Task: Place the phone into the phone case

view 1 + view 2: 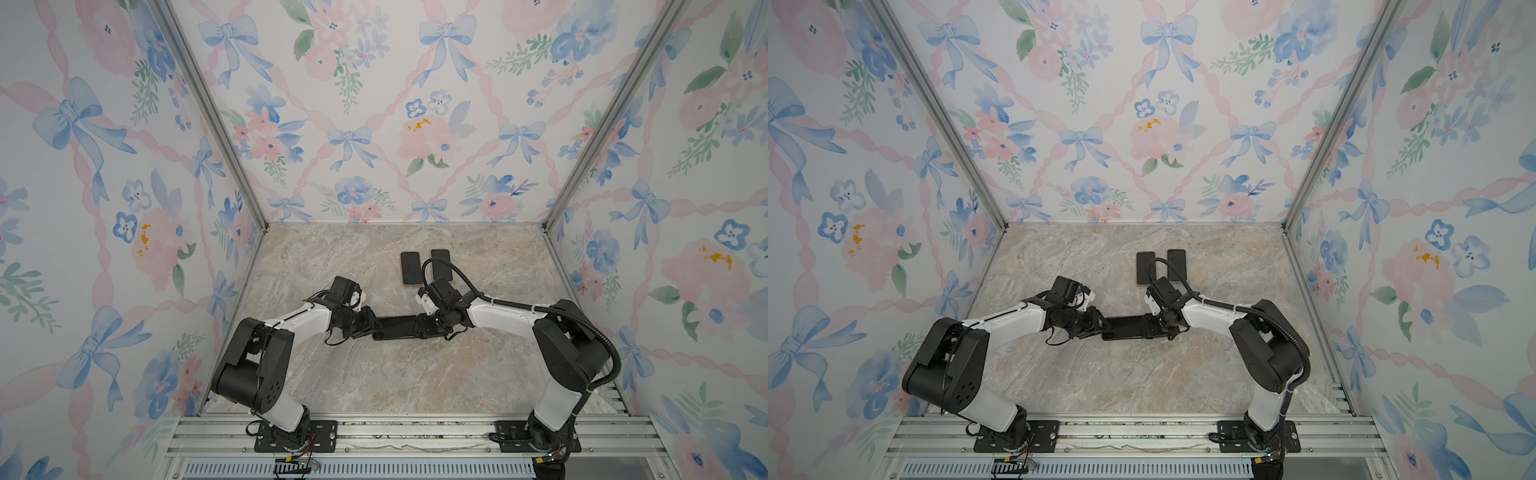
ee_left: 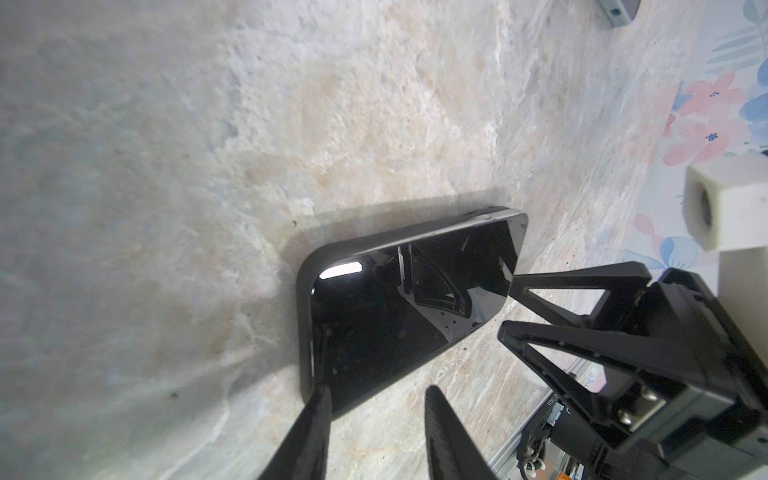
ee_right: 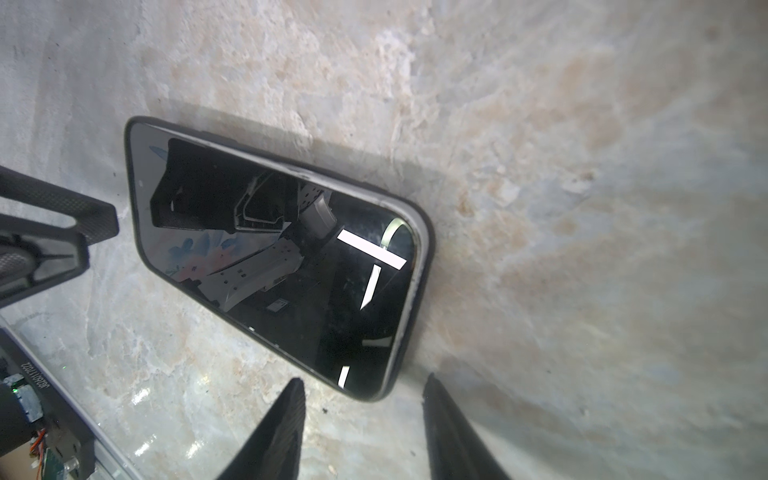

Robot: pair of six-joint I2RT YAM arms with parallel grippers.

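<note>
You have bare marble [image 1: 395, 382] from 5 to 7 o'clock of the cased phone [image 1: 395, 327]; left gripper [image 1: 374, 327] blocks 9, right gripper [image 1: 417, 325] 3; a dark phone [image 1: 410, 268] and a dark slab [image 1: 441, 264] lie toward 12.

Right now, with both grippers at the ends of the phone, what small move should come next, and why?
Probably back both grippers straight away from the phone. It lies flat on the table, screen up, looking seated in its case, and the left gripper and right gripper both stand open, holding nothing. A pale edge strip near the right gripper merits checking.
</note>
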